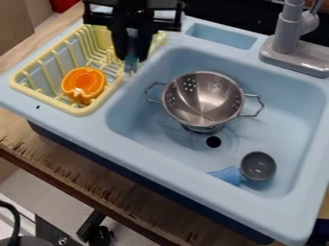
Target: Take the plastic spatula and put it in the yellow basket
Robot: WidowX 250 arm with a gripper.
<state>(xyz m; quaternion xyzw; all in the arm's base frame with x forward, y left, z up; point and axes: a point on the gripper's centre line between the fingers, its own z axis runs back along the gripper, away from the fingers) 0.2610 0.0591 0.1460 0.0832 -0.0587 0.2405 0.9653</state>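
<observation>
Some of the yellow basket (80, 111) is hidden behind the pincer (132, 55); whether that's apart or together, I can't tell.

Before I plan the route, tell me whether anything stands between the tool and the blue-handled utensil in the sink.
Yes. The metal colander stands in the sink, between the tool up by the yellow basket and the blue-handled utensil. A low, straight path would likely hit it.

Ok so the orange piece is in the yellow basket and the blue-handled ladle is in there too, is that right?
Not quite. The camera view shows the blue-handled ladle in the sink basin, with the metal colander. The orange piece is indeed in the yellow basket.
</observation>
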